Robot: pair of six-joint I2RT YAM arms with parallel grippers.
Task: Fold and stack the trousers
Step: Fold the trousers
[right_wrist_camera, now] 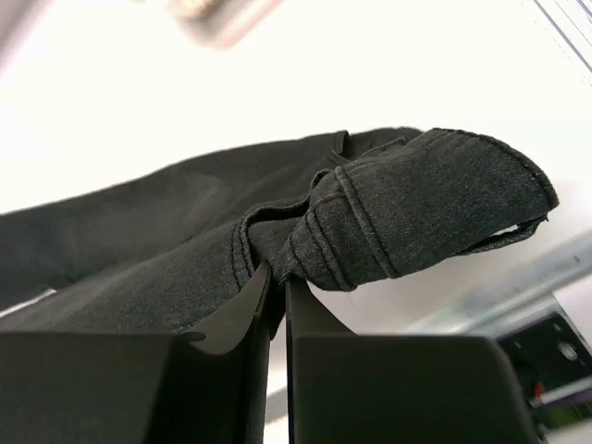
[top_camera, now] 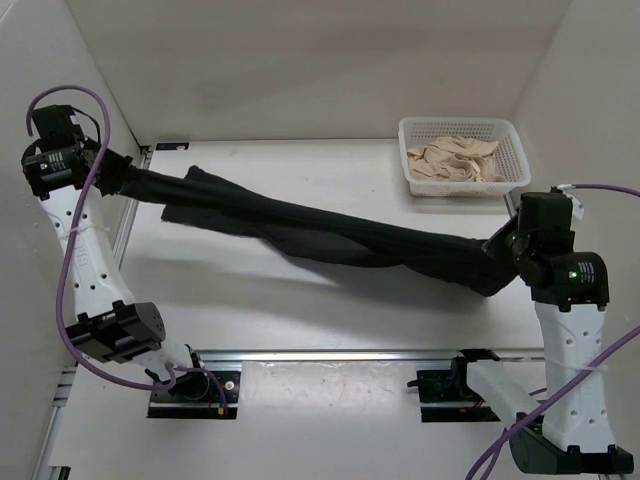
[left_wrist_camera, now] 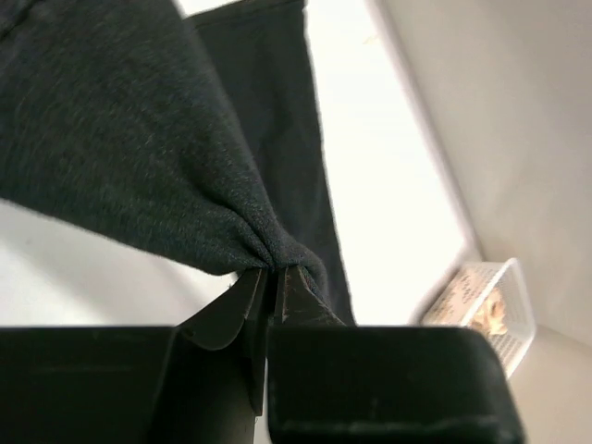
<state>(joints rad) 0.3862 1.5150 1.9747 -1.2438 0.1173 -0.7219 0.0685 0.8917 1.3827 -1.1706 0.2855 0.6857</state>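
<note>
Over on the left, the left gripper is pinched tight on a bunched end of the trousers. The fabric is gathered to a knot right at its fingertips and fans out away from them. From that grip the black cloth runs off to the right as one long twisted rope. A flatter part spreads on the table a little way out from the left jaws. Across now to the right gripper: its jaws are clamped together on the other end, with a seamed, folded edge bulging out just beyond the fingertips. So the trousers are stretched between the two grippers, one end in each. On the far side of the right gripper sits a white basket holding beige cloth, near that gripper but apart from the trousers.
</note>
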